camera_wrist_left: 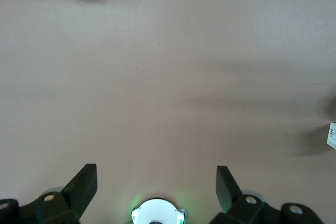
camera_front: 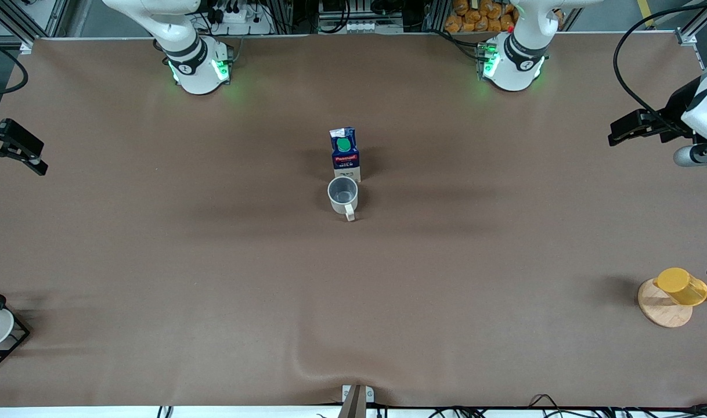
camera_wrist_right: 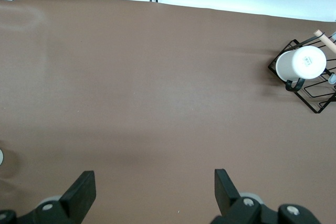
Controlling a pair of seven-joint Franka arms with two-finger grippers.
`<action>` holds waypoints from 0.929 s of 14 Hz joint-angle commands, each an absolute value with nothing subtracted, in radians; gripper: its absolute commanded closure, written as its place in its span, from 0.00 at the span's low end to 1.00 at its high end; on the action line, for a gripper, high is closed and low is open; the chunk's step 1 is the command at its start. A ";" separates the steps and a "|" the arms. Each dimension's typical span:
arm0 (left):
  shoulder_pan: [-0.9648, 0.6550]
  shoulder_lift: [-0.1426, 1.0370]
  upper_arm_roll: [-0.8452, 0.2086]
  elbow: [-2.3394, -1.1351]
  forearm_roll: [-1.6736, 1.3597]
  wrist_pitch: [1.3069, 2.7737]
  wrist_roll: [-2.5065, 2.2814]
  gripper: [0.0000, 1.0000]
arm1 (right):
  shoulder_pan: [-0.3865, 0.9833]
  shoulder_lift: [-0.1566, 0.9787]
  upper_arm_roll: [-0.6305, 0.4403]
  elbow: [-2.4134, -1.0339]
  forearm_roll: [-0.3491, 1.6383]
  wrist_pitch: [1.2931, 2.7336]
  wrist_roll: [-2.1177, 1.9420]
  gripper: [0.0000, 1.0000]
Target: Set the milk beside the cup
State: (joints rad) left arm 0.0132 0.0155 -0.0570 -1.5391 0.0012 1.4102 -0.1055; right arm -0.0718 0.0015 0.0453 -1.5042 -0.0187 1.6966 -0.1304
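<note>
Left tool (camera_wrist_left: pixel 156 187): fingers spread to full width, nothing between them. It hangs above bare bench (camera_front: pixel 156 244) at the left arm's end, well apart from the task items. The left arm waits.

Right tool (camera_wrist_right: pixel 155 192): fingers likewise spread wide, nothing gripped. It hangs above bare bench at the right arm's end. The right arm also waits.

Milk (camera_front: pixel 345 154): a dark blue carton with a round green cap, red label and white lower part. It stands upright at mid-bench, between the two arm bases and nearer to the front camera than both. Neither tool touches it.

Cup (camera_front: pixel 343 195): an off-white mug with a grey interior. It stands upright just beside the milk, nearer to the front camera than the carton. Whether the two touch cannot be determined. Its handle points toward the front camera.

Other items: a yellow cup (camera_front: pixel 681 286) hangs on a wooden mug tree with a round base at the left arm's end of the bench. A white cup (camera_wrist_right: pixel 301 62) sits in a black wire rack (camera_wrist_right: pixel 315 98) at the right arm's end.
</note>
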 commanded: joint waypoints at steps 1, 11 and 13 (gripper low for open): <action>0.005 0.021 -0.051 -1.517 -0.006 1.390 -0.098 0.00 | -0.083 -0.002 0.052 -1.502 -0.018 1.687 -0.137 0.00; 0.011 0.032 -0.051 -1.448 -0.009 1.399 -0.098 0.00 | -0.083 -0.002 0.052 -1.502 -0.017 1.689 -0.133 0.00; 0.011 0.032 -0.049 -1.448 -0.009 1.399 -0.098 0.00 | -0.083 -0.002 0.052 -1.502 -0.017 1.687 -0.135 0.00</action>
